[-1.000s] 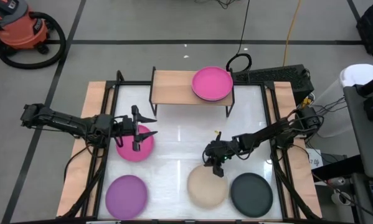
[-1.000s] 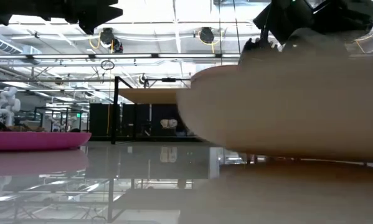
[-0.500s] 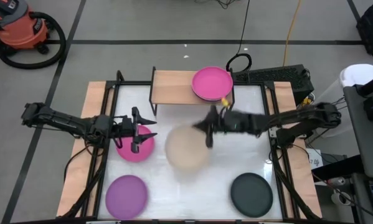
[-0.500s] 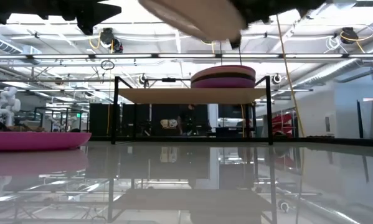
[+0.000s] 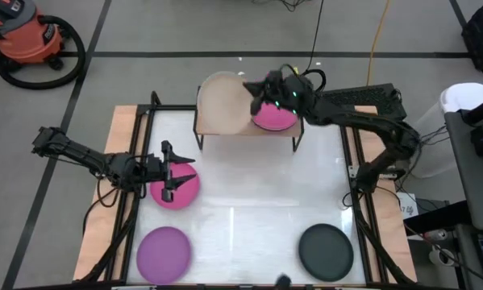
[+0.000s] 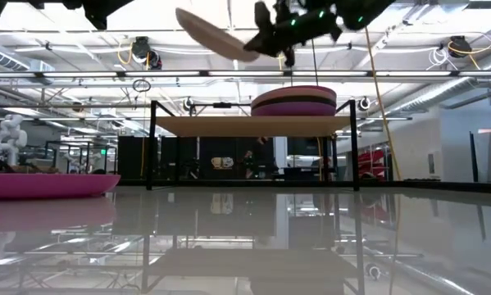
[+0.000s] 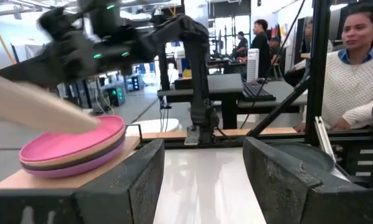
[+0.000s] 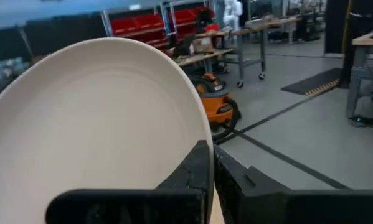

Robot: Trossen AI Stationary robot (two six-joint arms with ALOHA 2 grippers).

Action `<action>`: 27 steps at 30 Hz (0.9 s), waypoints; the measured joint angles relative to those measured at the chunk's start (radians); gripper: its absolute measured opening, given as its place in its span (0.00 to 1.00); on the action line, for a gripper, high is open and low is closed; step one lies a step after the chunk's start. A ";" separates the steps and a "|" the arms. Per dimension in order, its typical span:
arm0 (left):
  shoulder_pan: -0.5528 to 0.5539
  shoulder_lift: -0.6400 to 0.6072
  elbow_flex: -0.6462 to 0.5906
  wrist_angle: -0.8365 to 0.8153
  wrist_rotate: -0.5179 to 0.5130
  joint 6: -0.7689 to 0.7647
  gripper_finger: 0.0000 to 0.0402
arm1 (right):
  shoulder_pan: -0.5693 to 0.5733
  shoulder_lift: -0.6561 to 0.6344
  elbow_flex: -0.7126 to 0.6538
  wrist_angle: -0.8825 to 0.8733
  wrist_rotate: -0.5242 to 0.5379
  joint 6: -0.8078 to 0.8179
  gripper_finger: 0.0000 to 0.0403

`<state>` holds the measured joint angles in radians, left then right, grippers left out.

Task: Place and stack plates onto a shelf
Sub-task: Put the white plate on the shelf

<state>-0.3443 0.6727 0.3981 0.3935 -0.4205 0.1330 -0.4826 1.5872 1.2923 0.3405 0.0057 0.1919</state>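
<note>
My right gripper (image 5: 256, 95) is shut on a beige plate (image 5: 223, 103) and holds it in the air over the left half of the wooden shelf (image 5: 213, 125). The plate also shows in the low view (image 6: 216, 34). A stack of plates with a magenta one on top (image 5: 275, 114) rests on the shelf's right half. My left gripper (image 5: 173, 171) is open and hovers above a magenta plate (image 5: 176, 190) that lies flat on the table. A purple plate (image 5: 164, 250) and a dark grey plate (image 5: 326, 251) lie near the table's near edge. My right gripper pinches the beige plate's rim (image 8: 195, 140) between its two fingers, on the plate's right side. The fingers come from the table's right. The plate is lifted clear above the shelf and tilted, its held edge lower and its free edge (image 6: 186, 15) higher.
The shelf's black legs (image 6: 152, 147) stand at the table's far edge. Black frame rails run along both sides of the table (image 5: 136, 161). A person (image 7: 360, 68) sits beyond the table's right side. An orange vacuum (image 5: 27, 40) stands on the floor.
My right gripper has lifted the beige plate off the table near its near edge, then carried it up and toward the far edge. The plate now hangs tilted above the shelf's left half, beside the stack.
</note>
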 joint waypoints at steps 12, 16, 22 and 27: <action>0.002 0.000 0.000 0.026 -0.002 0.068 0.55 | -0.149 0.263 0.012 0.244 -0.196 0.134 0.00; 0.003 0.000 0.000 0.072 -0.004 0.086 0.56 | -0.166 0.274 0.012 0.235 -0.221 0.127 0.00; 0.003 0.000 0.000 0.135 -0.008 0.149 0.56 | -0.174 0.273 0.012 0.226 -0.219 0.072 0.00; 0.003 0.000 0.000 0.135 -0.008 0.154 0.56 | -0.174 0.273 0.012 0.145 -0.219 0.029 0.01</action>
<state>-0.3416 0.6727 0.3985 0.5285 -0.4286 0.2867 -0.6563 1.8599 1.3045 0.4859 -0.2131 0.2209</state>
